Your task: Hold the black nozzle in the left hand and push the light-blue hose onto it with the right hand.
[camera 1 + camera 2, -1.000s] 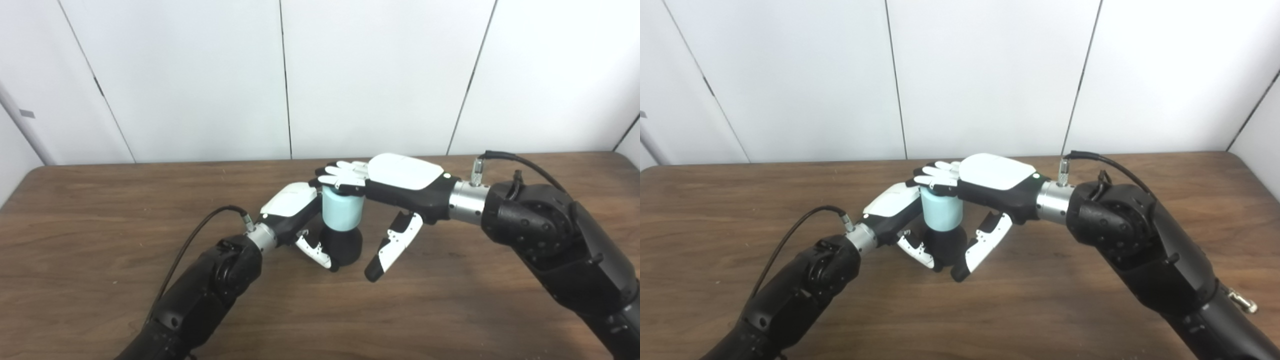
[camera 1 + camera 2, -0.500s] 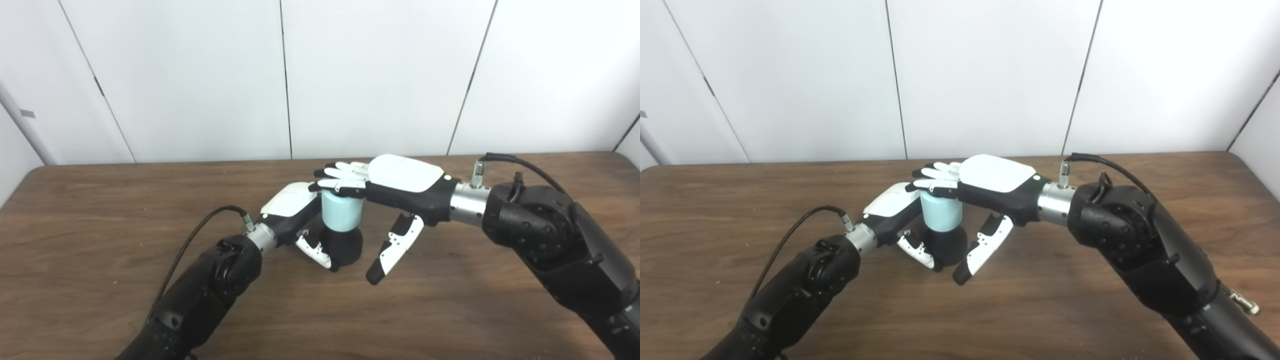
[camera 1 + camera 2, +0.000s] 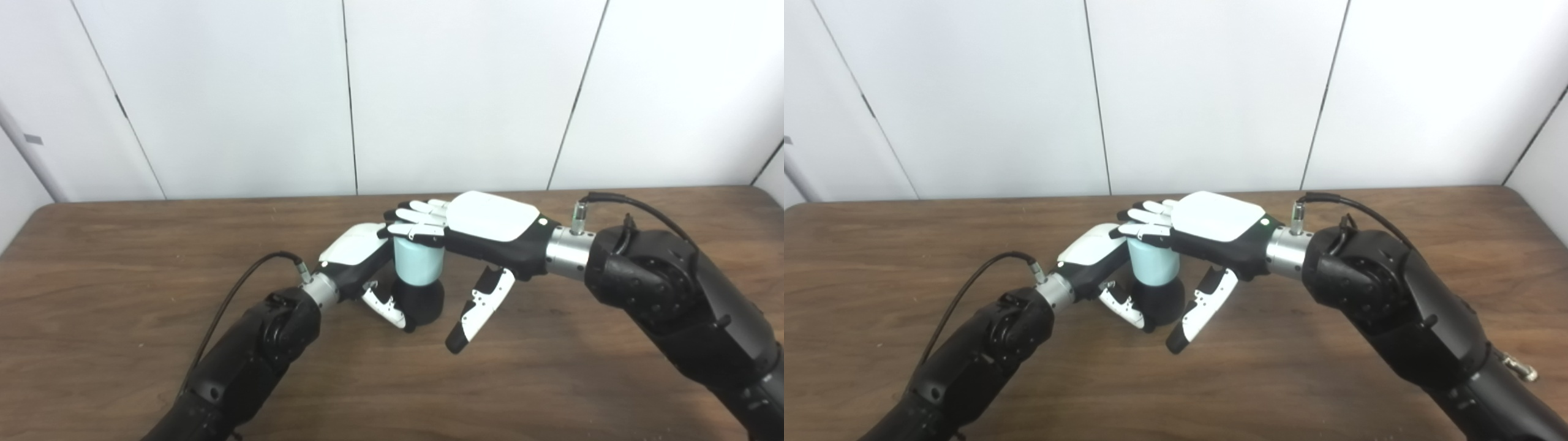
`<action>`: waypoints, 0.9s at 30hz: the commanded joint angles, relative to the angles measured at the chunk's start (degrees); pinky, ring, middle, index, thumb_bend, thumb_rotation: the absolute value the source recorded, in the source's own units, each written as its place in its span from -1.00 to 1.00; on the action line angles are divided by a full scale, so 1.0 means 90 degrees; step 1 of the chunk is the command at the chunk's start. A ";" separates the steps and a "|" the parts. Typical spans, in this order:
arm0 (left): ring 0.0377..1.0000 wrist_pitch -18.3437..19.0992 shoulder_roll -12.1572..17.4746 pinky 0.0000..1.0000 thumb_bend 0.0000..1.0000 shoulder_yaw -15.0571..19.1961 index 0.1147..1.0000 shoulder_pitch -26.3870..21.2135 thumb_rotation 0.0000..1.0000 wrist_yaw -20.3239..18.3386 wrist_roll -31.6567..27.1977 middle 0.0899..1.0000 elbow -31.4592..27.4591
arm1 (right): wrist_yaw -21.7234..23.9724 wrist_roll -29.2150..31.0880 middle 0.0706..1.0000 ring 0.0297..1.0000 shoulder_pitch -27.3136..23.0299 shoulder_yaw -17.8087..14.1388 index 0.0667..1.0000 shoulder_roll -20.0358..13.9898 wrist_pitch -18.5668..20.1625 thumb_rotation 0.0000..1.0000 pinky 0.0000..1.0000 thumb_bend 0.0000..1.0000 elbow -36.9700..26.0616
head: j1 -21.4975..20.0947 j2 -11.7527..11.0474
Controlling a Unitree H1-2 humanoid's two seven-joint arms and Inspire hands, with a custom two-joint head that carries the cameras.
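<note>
Short light-blue hose (image 3: 417,263) upright atop squat black nozzle (image 3: 421,302), both standing mid-table.

The hose (image 3: 417,263) at the frame centre is light blue, and the nozzle (image 3: 422,302) under it is black. Both the left hand (image 3: 361,257) and the right hand (image 3: 471,229) are white on the back with black sides. The table (image 3: 122,257) is dark brown with wood grain. The wall (image 3: 245,92) in the upper part is plain white with thin dark seams.

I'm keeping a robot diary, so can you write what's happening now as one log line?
left hand: shut on black nozzle | right hand: open, flat atop light-blue hose | hose: upright on nozzle | brown wooden table
</note>
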 commanded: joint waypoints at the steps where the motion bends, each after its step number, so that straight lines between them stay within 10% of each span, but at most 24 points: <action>1: 0.18 0.0186 0.0030 1.00 0.05 -0.0108 -0.15 0.0118 -1.00 -0.0285 0.0200 -0.16 0.0107 | 0.0765 -0.0105 1.00 1.00 0.0275 0.0358 0.94 -0.0187 0.0251 0.53 1.00 0.75 0.0135 | 0.0003 0.0004; 20: 0.17 0.0135 0.0004 1.00 0.05 -0.0100 -0.15 0.0100 -1.00 -0.0254 0.0193 -0.16 0.0200 | 0.0225 0.0289 1.00 1.00 0.0269 0.0057 0.94 -0.0067 -0.0070 0.49 1.00 0.70 0.0047 | 0.0005 -0.0026; 27: 0.17 0.0111 -0.0009 1.00 0.05 -0.0096 -0.15 0.0071 -1.00 -0.0232 0.0205 -0.16 0.0275 | -0.1501 -0.0090 0.87 0.78 0.0636 -0.1051 0.89 0.0758 -0.0214 -0.42 0.49 0.41 -0.0029 | -0.0002 -0.0069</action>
